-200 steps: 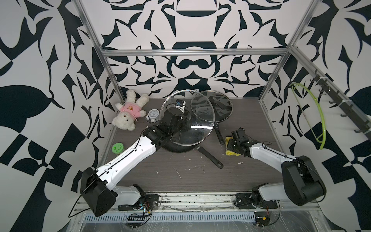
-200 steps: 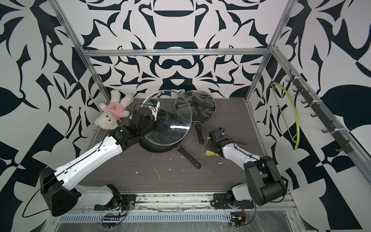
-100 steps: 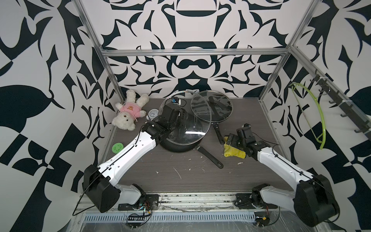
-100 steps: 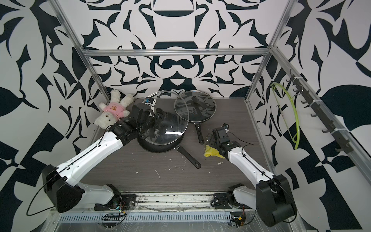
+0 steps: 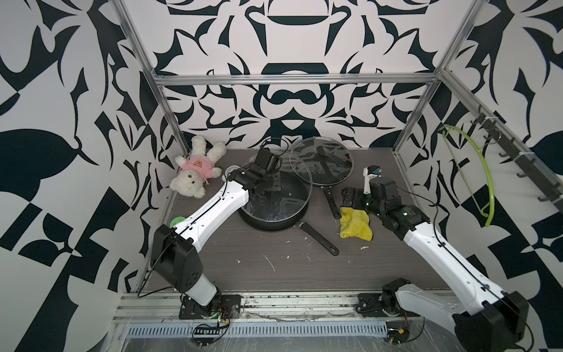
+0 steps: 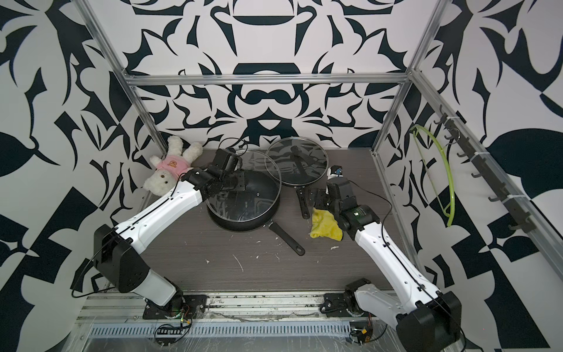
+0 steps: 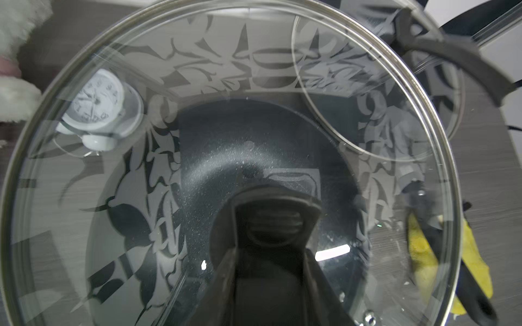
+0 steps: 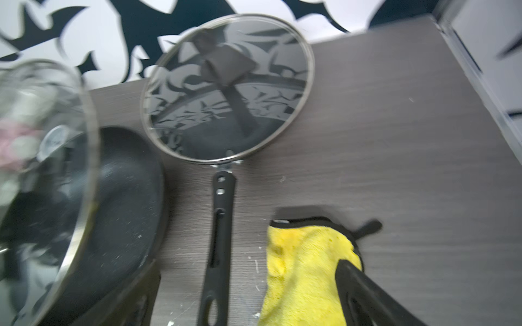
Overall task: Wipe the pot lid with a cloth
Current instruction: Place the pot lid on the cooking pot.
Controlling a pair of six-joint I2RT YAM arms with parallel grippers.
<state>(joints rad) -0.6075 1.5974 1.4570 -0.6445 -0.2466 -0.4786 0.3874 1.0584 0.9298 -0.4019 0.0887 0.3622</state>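
Clutter rings the work: a white teddy bear point(image 5: 196, 175) in a pink shirt lies in the far left corner, a green disc point(image 5: 177, 221) sits beside the left arm, and a second glass lid point(image 5: 321, 164) covers a smaller pan whose handle point(image 8: 226, 197) runs between the black frying pan point(image 5: 268, 224) and the cloth point(image 5: 355, 225). The left gripper point(image 7: 272, 225) is clamped on the knob of the pot lid point(image 5: 286, 201), holding it tilted above the frying pan. The right gripper point(image 8: 247, 268) stands spread wide just over the yellow cloth, which lies crumpled on the table point(image 5: 304, 280), with one finger point(image 8: 350, 275) across its edge. White crumbs fleck the grey wood-grain surface. Black-and-white patterned walls and an aluminium frame enclose it, and a green hoop point(image 5: 489, 186) hangs on the right wall. The left wrist view shows the dial of a white alarm clock point(image 7: 96, 105) through the glass. The right wrist view alone shows the cloth's dark trim and loop.
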